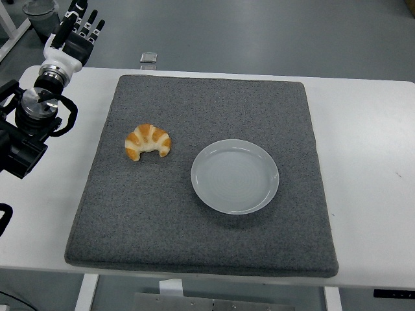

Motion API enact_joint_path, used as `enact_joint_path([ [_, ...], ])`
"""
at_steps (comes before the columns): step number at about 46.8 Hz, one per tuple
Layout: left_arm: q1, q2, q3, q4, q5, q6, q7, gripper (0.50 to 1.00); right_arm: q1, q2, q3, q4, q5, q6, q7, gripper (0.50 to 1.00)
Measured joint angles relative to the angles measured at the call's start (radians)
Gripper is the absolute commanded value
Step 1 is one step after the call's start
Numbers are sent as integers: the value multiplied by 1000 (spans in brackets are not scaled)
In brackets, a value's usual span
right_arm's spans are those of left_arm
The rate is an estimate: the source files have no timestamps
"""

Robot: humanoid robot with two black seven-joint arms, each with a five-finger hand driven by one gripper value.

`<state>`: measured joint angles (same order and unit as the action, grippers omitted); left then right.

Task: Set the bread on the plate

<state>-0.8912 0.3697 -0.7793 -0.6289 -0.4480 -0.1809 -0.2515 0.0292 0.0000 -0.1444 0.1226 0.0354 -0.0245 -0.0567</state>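
A golden croissant (148, 142) lies on the left half of a grey felt mat (207, 97). A round pale grey plate (235, 176) sits on the mat to the croissant's right, with nothing on it. My left hand (79, 31) is raised at the far left corner of the table, well away from the croissant, its fingers spread and holding nothing. The right arm does not show.
The mat lies on a white table (369, 142). A small clear object (149, 57) sits at the table's far edge behind the mat. A grey floor shows beyond the table.
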Motion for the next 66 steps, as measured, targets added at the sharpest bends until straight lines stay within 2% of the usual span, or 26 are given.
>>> enact_joint_path([
  [18,-10,5,31,-3,1,-3,-1,1000,0,0,0,0,0,0,0,930],
  [26,-12,9,41,-10,3,-36,6,1000,0,0,0,0,0,0,0,930],
  [33,-27,45,50,-9,3,-53,5,1000,0,0,0,0,0,0,0,930],
  [42,-73,85,208,-15,5,-58,4,1000,0,0,0,0,0,0,0,930],
  [47,-106,122,304,-51,15,-59,0,1000,0,0,0,0,0,0,0,930],
  [54,-116,153,335,-122,21,-79,0,1000,0,0,0,0,0,0,0,930],
  [59,-126,158,339,-146,89,-96,9,1000,0,0,0,0,0,0,0,930],
  [66,-127,162,339,-184,298,-97,12,1000,0,0,0,0,0,0,0,930],
])
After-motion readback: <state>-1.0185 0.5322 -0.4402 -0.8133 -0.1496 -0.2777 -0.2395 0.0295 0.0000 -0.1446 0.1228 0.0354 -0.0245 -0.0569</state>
